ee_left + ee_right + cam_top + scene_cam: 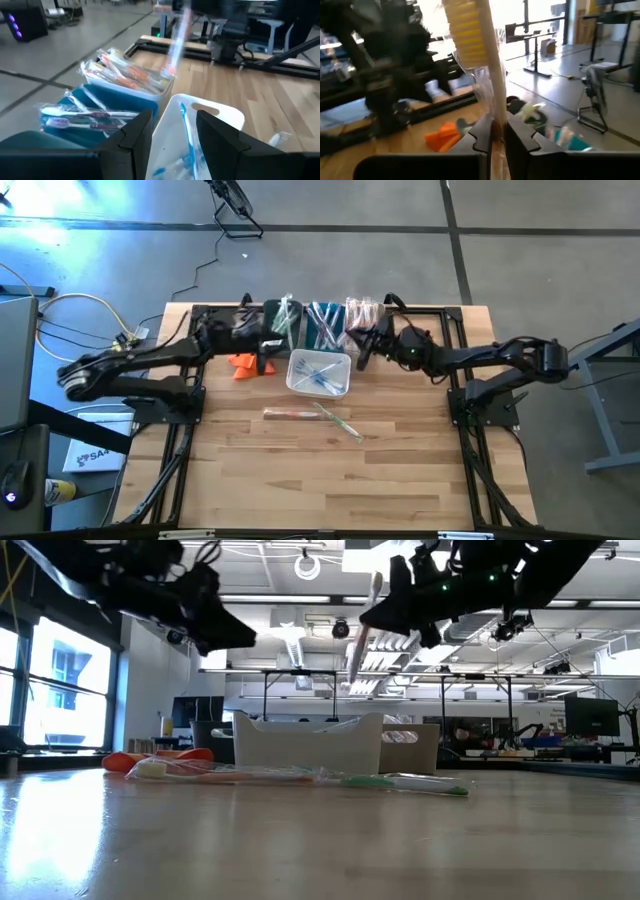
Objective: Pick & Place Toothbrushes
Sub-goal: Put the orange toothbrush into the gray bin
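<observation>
**A:** Right wrist cam is filled by a wrapped toothbrush (479, 65), pale handle, yellowish bristles, with the right gripper (496, 131) pinched tight on it. From above you barely see it.

**B:** Yep, it's held just right of the white bin (319, 374). Overhead also shows two toothbrushes (315, 418) lying on the table (330, 480) in front of that bin. Left gripper (172, 131) hovers to the left of it, fingers apart, empty.

Wooden table (330, 480): pale, planked. White bin (318, 373): blue-handled toothbrushes (322, 376). Blue bin (95, 102): white and purple brushes. Whitish bin (122, 82): orange-handled brushes (131, 75). Folded cloth (243, 365): orange. Loose toothbrush (338, 421): green handle. Toothbrush in right gripper (492, 137): whitish handle (490, 65), yellow bristles
</observation>
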`<move>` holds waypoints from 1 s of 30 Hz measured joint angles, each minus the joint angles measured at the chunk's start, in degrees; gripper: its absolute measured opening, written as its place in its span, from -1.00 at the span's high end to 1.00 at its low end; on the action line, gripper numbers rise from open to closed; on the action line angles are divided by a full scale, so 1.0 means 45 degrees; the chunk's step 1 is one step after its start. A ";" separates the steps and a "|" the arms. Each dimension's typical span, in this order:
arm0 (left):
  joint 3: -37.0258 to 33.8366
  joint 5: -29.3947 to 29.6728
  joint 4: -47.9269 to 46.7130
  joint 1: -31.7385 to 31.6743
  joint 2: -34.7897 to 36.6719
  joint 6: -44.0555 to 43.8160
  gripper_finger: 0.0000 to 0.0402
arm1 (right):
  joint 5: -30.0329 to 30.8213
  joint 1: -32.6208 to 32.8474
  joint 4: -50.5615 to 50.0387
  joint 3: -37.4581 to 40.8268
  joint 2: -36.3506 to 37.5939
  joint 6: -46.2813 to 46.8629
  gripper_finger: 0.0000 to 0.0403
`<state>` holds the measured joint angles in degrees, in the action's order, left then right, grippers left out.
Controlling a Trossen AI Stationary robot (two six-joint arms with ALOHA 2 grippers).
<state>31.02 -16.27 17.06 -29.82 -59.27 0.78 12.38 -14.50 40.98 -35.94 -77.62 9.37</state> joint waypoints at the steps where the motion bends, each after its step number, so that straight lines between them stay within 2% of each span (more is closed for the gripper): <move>1: -0.0279 -0.0009 -0.0010 0.0002 0.0460 0.0014 0.25 | 0.0106 -0.0165 -0.0014 0.0000 0.0076 0.0144 0.89; 5: -0.1021 -0.0004 -0.0507 0.0044 0.2421 0.0075 0.25 | 0.0583 -0.0921 -0.0483 0.0000 0.0235 0.0585 0.89; 14: -0.1164 -0.0025 -0.3872 0.0044 0.5926 0.0048 0.25 | 0.1099 -0.2406 -0.3337 0.0000 0.0233 0.2553 0.89; 20: -0.1164 -0.0034 -0.4514 0.0049 0.6491 0.0041 0.25 | 0.1151 -0.3000 -0.4703 0.0000 0.0174 0.3291 0.89; 30: -0.1164 0.0016 -0.4505 0.0049 0.6161 0.0035 0.25 | -0.0237 -0.3226 -0.5231 0.0000 -0.0628 0.4561 0.89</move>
<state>25.78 -16.20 -3.21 -29.61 -31.55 0.93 11.32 -29.02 17.44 -35.94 -80.45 29.89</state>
